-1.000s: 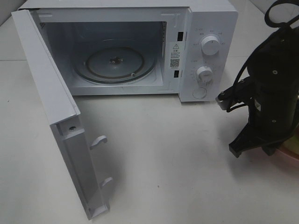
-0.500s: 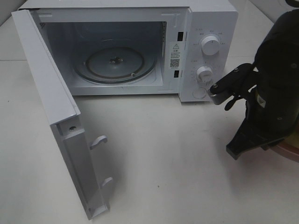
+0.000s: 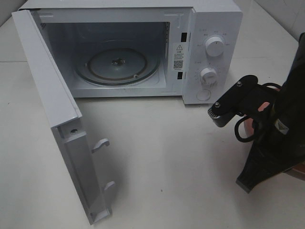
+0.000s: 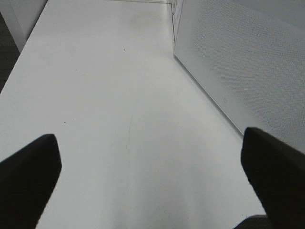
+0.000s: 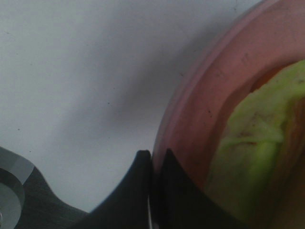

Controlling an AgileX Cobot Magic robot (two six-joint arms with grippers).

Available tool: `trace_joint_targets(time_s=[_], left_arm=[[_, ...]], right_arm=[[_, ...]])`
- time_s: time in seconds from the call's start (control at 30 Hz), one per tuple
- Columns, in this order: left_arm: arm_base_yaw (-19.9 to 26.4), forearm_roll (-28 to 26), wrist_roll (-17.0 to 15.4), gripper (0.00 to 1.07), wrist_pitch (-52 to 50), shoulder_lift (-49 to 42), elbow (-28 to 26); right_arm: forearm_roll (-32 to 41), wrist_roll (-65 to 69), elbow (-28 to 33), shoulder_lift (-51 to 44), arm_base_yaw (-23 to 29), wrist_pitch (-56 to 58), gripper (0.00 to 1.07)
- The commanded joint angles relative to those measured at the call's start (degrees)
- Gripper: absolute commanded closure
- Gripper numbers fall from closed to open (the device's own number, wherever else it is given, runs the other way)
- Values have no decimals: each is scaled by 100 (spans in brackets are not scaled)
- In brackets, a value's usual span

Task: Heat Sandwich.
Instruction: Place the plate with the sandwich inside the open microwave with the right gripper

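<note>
The sandwich [image 5: 259, 143], pale bread with yellow-green filling, lies on a round pink plate [image 5: 200, 105]. In the right wrist view my right gripper [image 5: 152, 164] is pinched shut on the plate's rim. In the exterior high view my right arm [image 3: 279, 138] stands at the right edge and hides the sandwich; only a sliver of the plate [image 3: 300, 172] shows. The white microwave [image 3: 214, 28] stands at the back with its door [image 3: 52, 95] swung open to the left and its glass turntable [image 3: 116, 64] bare. My left gripper [image 4: 152, 183] is open over bare table beside the door [image 4: 238, 62].
The microwave's control panel with two knobs [image 3: 214, 47] faces the right arm. The open door juts toward the table's front left. White tabletop [image 3: 167, 157] lies between the door and the right arm.
My right arm has shifted toward the table's front and its wrist link has swung out to the left. The plate's visible sliver moved with it. Microwave unchanged.
</note>
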Motion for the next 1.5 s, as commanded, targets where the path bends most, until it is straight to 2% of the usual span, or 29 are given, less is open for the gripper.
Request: trace_joint_targets(time_s=[0.03,0.4,0.8,1.3,1.5], left_arm=[[11,0,-23,9,-29,-132,0],[11,0,-23,9,-29,-132,0],[11,0,-23,9,-29,-132,0],[11,0,-23,9,-29,-132,0],[11,0,-23,9,-29,-132,0]], right_arm=[[-149,-189,23,-132,149,120,107],[-155,-951,23,-189,728,74,107],[-241,-2424,23,-189,728,-699,107],[-235,-2865,17,-189,728,-848,107],[-229,-3810,17,-189,728,-1071,107]])
